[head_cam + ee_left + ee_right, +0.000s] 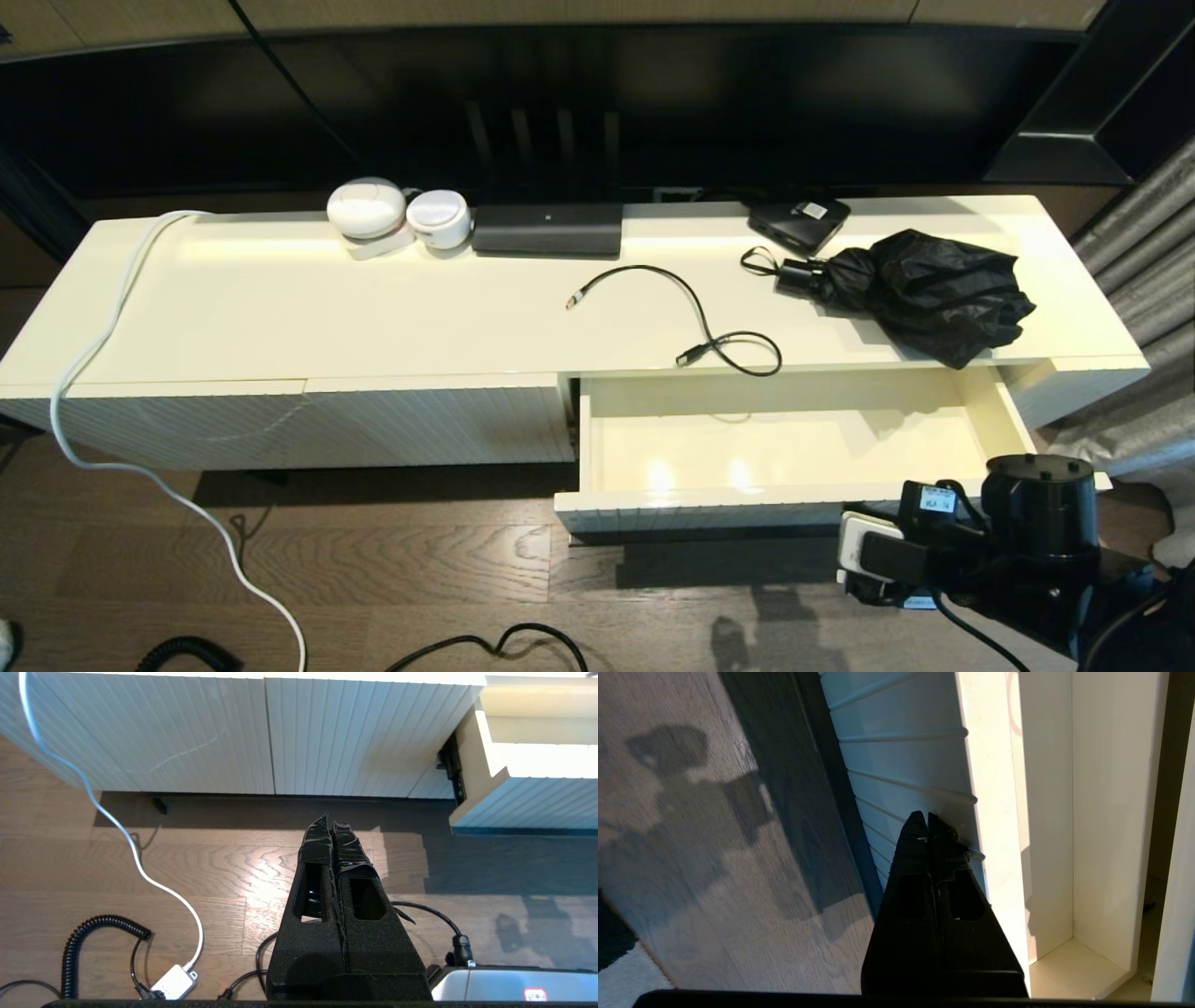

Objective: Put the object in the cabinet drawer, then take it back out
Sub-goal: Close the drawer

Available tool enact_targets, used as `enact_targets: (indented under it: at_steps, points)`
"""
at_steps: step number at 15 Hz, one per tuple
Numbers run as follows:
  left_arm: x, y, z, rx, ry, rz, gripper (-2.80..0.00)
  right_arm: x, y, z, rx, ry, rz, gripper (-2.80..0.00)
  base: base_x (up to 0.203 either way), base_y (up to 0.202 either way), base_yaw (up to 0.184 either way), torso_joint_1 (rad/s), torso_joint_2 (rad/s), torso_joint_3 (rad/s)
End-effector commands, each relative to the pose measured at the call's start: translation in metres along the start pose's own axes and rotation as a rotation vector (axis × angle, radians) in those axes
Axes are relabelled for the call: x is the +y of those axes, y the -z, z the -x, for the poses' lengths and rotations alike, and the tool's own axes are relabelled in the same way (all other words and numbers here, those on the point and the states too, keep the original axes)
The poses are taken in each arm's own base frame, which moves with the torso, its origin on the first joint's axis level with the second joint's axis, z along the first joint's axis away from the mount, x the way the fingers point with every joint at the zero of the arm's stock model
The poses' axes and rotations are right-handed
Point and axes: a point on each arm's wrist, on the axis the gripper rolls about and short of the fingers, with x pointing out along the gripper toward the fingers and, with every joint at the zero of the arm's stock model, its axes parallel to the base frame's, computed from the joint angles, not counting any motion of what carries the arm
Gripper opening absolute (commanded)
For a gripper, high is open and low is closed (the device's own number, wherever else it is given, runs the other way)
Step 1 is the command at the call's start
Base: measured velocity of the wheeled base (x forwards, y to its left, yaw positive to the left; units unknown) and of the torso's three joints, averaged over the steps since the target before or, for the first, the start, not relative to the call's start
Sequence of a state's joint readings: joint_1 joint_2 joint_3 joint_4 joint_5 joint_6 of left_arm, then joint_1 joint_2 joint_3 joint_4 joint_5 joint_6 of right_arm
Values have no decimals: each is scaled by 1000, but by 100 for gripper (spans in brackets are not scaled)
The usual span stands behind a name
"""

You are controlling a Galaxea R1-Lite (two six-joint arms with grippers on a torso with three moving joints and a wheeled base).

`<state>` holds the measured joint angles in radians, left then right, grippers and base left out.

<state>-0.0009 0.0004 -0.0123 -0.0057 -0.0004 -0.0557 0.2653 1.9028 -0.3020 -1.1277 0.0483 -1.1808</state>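
Long low cream-white cabinet [280,317] runs across the head view, glossy top, ribbed fronts, dark wall unit behind it. Wood floor [392,569] below, with a white cable [93,355] running off the cabinet's left end down to the floor. The cabinet drawer [775,448] on the right half is pulled fully out, smooth cream interior showing, nothing lying inside it; ribbed front faces the robot, handle not visible from these angles. Closed ribbed panel [420,420] sits just left of the drawer. On the cabinet top, right side, above the drawer: folded black umbrella [924,289], canopy loose, handle end pointing left, one corner overhanging the front edge. Flat black box [798,222] behind the umbrella near the back edge. Long black device [547,230] at centre back. Two white rounded gadgets [397,217] touching each other, just left of it. Loose black USB cable [700,322] in a curve between the device and the drawer, one loop at the front edge. Right gripper [928,828] low at about the middle of the drawer's front, fingers pressed fully together, holding nothing, tips close against the ribbed drawer front; contact can't be confirmed. Left gripper [331,826] parked low over the floor in front of the closed panel, fingers together, empty.
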Motion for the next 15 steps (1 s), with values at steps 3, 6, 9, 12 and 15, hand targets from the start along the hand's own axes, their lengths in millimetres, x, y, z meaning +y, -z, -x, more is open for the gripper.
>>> enact_targets:
  at_steps: [3, 6, 9, 12, 15]
  points:
    - [0, 0, 0, 1, 0, 1, -280, -9, 3, -7, 7, 33, 24, -280, 0, 0, 0, 0, 0, 0]
    - [0, 0, 0, 1, 0, 1, -280, -15, 4, -16, 8, 52, 26, -280, 0, 0, 0, 0, 0, 0]
    - [0, 0, 0, 1, -1, 1, -280, -20, 6, -23, 12, 67, 22, -280, 0, 0, 0, 0, 0, 0]
    - [0, 0, 0, 1, 2, 1, -280, -27, 7, -29, 12, 89, 19, -280, 0, 0, 0, 0, 0, 0]
    - [0, 0, 0, 1, -1, 1, -280, -36, 8, -41, 8, 114, 17, -280, 0, 0, 0, 0, 0, 0]
